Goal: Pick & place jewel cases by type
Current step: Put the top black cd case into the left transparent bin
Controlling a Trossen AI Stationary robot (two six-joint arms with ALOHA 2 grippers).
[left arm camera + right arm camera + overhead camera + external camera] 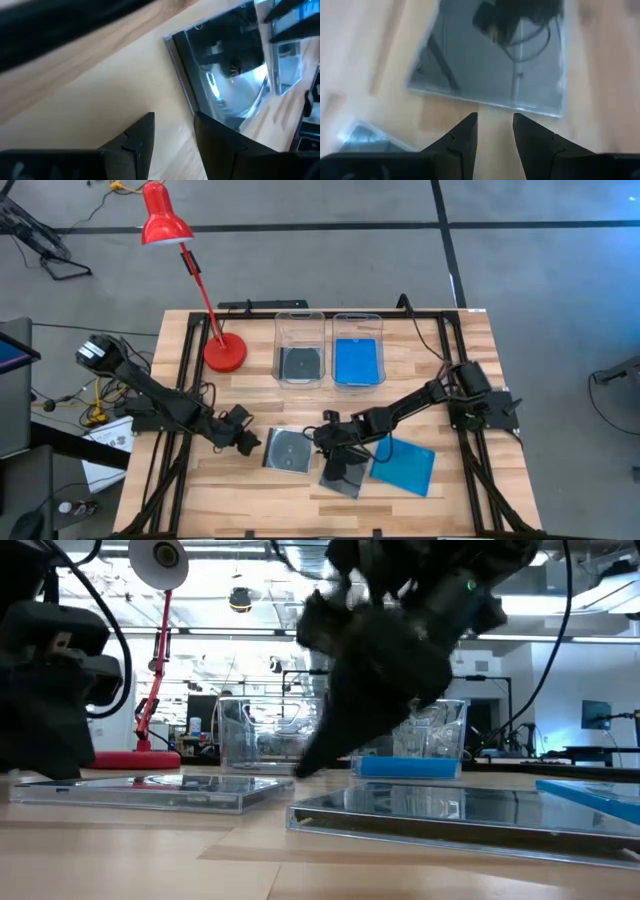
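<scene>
1. High view: my left claw (243,442) sits left of centre, just beside the clear case (287,450) with a disc; my right claw (330,442) is at centre, above the dark case (345,475). A blue case (405,465) lies loose at lower right. In the upper middle stand two clear bins: the left bin (299,320) holds a dark case, the right bin (358,320) a blue one, so I judge each bin takes one type. A red lamp (222,352) stands at upper left of the wooden table (470,370).

2. Low view: the clear case (150,790) lies flat at lower left and the dark case (460,815) at lower right, both on the wood. One dark arm fills the top centre and another the left edge. Behind is a bright room with ceiling lights and screens.

3. Left wrist view: my left claw (174,132) is narrowly parted and holds nothing, with bare wood between the fingers. The clear case (225,70) lies at upper right, one finger close to its edge.

4. Right wrist view: my right claw (495,131) is also narrowly parted and empty, aimed at the near edge of the dark case (490,60), likely lining up a pinch on that edge.
</scene>
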